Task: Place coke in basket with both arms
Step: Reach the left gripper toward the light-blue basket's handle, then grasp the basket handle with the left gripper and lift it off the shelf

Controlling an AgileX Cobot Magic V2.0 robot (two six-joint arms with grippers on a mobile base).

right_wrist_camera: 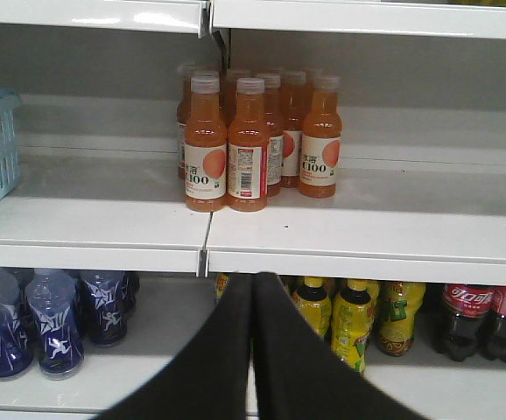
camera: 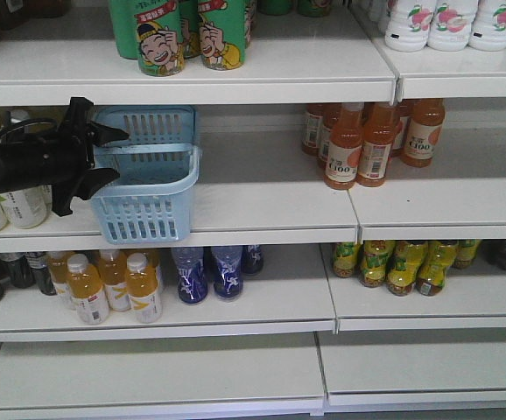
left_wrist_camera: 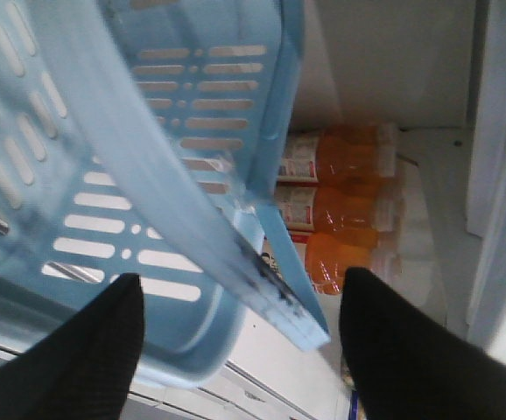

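- The left tool (left_wrist_camera: 242, 278), two black textured wedge fingers, is gaping open on either side of a flat pale-blue handle strip (left_wrist_camera: 174, 188).
- The right tool (right_wrist_camera: 253, 282), smooth black, is pressing its fingers together, empty.
- One light blue slotted plastic basket (camera: 144, 219) is sitting at the left end of the white middle shelf (camera: 270, 206).
- Two dark red-labelled cola bottles (right_wrist_camera: 465, 319) are standing one shelf lower.

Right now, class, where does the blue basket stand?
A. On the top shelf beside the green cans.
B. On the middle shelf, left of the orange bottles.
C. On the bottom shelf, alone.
B: the basket stands on the middle shelf, with the orange bottles further right on that level.
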